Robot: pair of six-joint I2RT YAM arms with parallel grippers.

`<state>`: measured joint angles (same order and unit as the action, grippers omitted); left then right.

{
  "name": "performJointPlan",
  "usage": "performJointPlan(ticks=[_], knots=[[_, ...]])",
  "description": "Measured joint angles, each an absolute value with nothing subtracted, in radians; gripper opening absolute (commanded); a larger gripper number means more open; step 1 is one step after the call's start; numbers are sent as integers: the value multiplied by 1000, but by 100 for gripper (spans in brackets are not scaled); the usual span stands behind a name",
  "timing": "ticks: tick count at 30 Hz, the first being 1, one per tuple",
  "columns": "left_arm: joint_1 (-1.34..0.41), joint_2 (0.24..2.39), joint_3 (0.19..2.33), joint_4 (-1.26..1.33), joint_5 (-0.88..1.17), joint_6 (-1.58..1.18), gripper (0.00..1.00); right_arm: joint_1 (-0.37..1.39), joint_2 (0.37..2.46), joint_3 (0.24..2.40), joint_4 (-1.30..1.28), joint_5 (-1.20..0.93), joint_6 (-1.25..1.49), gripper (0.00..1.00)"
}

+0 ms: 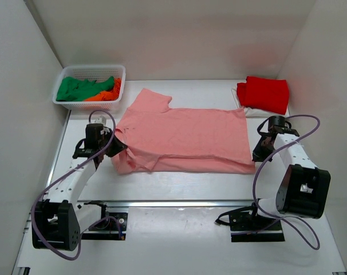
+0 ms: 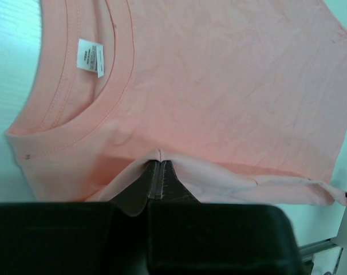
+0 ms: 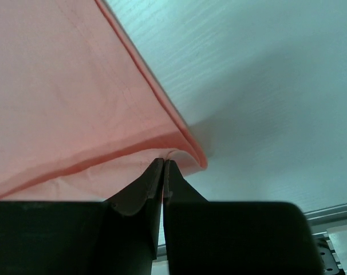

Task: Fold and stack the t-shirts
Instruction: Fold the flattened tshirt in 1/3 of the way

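You have bare counter [image 1: 185, 184] along the near edge. The spread salmon-pink t-shirt [image 1: 185, 134] fills the middle. The basket [image 1: 93, 67] and red t-shirt [image 1: 268, 91] block the far corners, and the strip between looks open.

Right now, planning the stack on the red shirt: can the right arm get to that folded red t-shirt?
Probably not yet: the right gripper is shut on a corner of the salmon-pink t-shirt. Once it lets go, likely yes; the red t-shirt lies just beyond it, at the table's far right.

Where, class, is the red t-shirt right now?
In the top view, the red t-shirt lies folded at the far right of the table, just past the far right corner of the salmon-pink t-shirt, opposite the white basket at far left.
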<state>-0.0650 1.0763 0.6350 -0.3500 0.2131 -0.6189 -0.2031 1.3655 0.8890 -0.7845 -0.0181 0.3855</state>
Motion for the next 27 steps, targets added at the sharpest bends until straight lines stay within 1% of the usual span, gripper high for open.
performJointPlan(ticks=[11,12,14,15,16,17,18,19,21,27], knots=[[-61,1211,669,-277,213,-609,0,-204,1444,907,-731,-20,389,0],[-61,1217,671,-273,213,-609,4,-204,1449,909,-728,-22,389,0],[-61,1225,673,-263,213,-606,19,-204,1458,916,-719,-27,389,10],[-60,1228,674,-259,212,-605,24,-204,1462,920,-711,-31,389,21],[-58,1230,677,-254,211,-608,36,-205,1464,924,-704,-35,393,30],[-55,1234,682,-250,208,-608,44,-206,1465,927,-688,-36,393,41],[-50,1238,690,-246,202,-608,54,-207,1465,931,-677,-37,397,49],[-43,1241,702,-247,195,-609,67,-208,1465,937,-667,-34,394,53],[-29,1254,747,-247,179,-613,74,-208,1463,954,-651,-11,393,55],[-11,1249,912,-290,121,-591,74,-203,1399,986,-639,25,396,56]])
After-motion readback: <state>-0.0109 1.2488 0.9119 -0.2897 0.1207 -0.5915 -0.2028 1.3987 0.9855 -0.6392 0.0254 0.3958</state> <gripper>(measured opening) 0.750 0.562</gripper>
